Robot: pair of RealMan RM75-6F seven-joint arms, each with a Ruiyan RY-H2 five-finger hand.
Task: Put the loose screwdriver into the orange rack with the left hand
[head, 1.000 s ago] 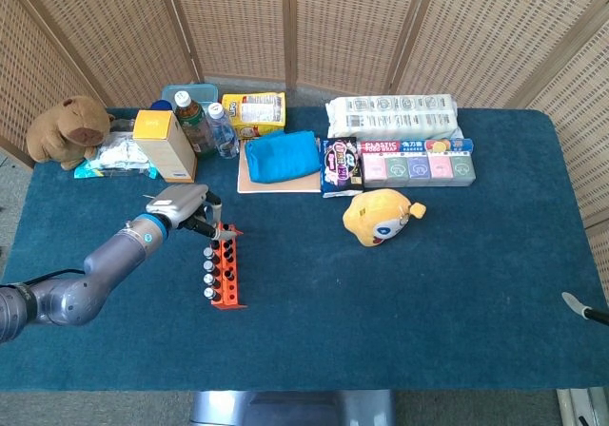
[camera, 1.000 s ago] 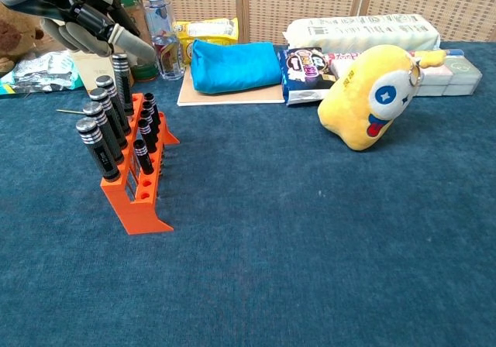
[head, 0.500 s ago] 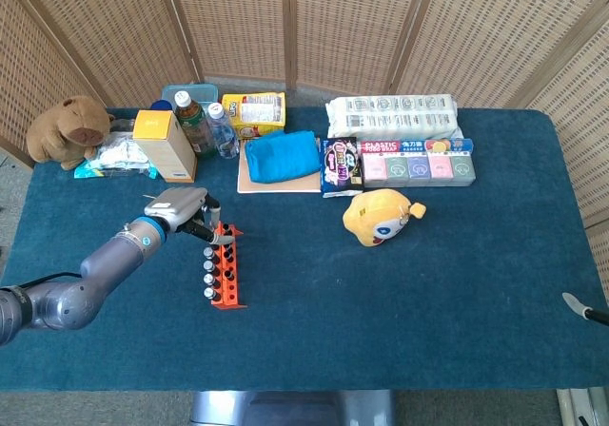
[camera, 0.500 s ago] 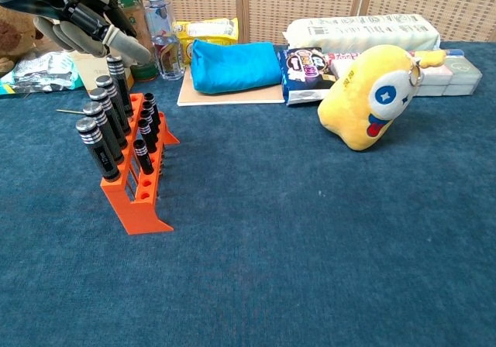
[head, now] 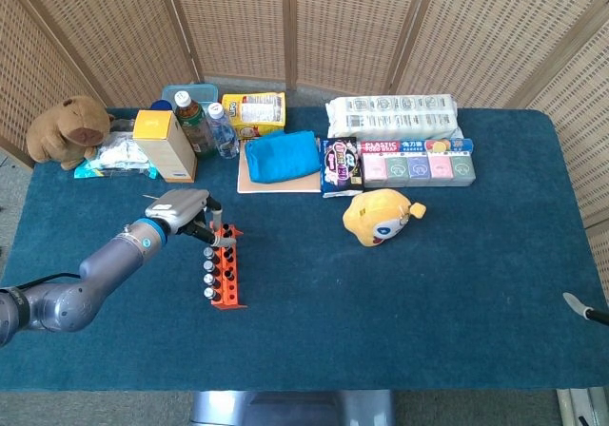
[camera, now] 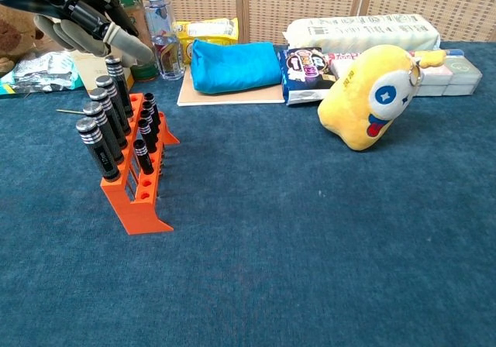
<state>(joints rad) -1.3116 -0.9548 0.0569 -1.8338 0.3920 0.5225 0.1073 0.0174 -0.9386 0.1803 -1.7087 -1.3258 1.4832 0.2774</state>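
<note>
The orange rack (head: 227, 276) (camera: 140, 207) stands left of the table's middle, with several black-handled screwdrivers upright in it. My left hand (head: 184, 206) (camera: 79, 18) hovers over the rack's far end. Its fingertips (camera: 129, 49) grip the top of the farthest screwdriver (camera: 118, 81), which stands upright in the end slot. At the right edge of the head view only a pale tip of my right hand (head: 577, 303) shows, so how its fingers lie is hidden.
A thin metal rod (camera: 70, 110) lies on the cloth left of the rack. Behind the rack are a tan box (head: 164, 145), bottles (camera: 161, 31) and a blue pouch (head: 282, 156). A yellow plush (head: 381, 216) sits to the right, and a brown plush (head: 67, 131) at far left.
The held screwdriver has stayed at about the same height in the rack's far slot and so has my left hand. Hardly anything has moved in the last half second.
</note>
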